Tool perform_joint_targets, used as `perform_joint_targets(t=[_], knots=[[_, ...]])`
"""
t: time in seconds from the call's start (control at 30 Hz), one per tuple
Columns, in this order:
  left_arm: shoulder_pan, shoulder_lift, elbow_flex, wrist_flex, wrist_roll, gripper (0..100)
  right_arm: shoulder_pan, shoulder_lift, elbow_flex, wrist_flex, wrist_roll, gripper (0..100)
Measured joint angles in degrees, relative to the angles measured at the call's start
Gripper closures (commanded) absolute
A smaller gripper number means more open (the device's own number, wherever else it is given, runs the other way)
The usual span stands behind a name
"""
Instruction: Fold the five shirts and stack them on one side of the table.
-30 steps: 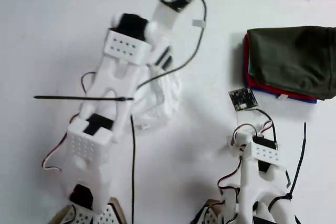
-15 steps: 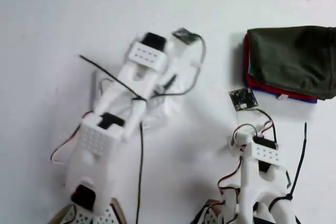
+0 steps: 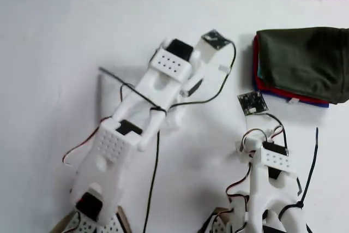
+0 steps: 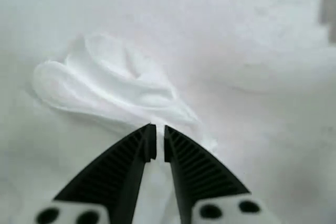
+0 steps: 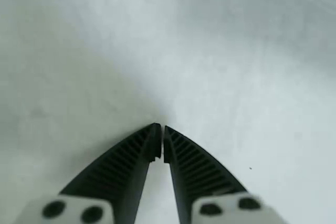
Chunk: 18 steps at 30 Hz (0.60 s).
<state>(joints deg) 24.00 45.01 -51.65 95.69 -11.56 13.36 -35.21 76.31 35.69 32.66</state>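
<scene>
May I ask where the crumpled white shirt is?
The shirt sits mid-table in the left end effector, left of the folded stack in the high view.

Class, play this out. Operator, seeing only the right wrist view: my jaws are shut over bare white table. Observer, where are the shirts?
Observer: A folded stack lies on the right side of the table, with a dark green shirt on top.
Operator: What about the other arm?
Observer: The left gripper is shut on a white shirt.
Operator: Is that one folded?
Observer: No, it is bunched up and lies apart from the stack.
</scene>
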Motion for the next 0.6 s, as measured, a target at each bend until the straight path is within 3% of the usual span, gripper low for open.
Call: perform_joint_targets(t=[0.17, 0.37, 0.6], knots=[[-4.48, 1.14, -8.53, 2.99, -0.18, 86, 0.00, 0.00, 0.00, 0.00, 0.00, 98.0], [-12.48, 9.14, -9.32, -0.26, -0.09, 86, 0.00, 0.00, 0.00, 0.00, 0.00, 98.0], [-11.87, 13.54, -9.32, -5.19, -0.18, 86, 0.00, 0.00, 0.00, 0.00, 0.00, 98.0]])
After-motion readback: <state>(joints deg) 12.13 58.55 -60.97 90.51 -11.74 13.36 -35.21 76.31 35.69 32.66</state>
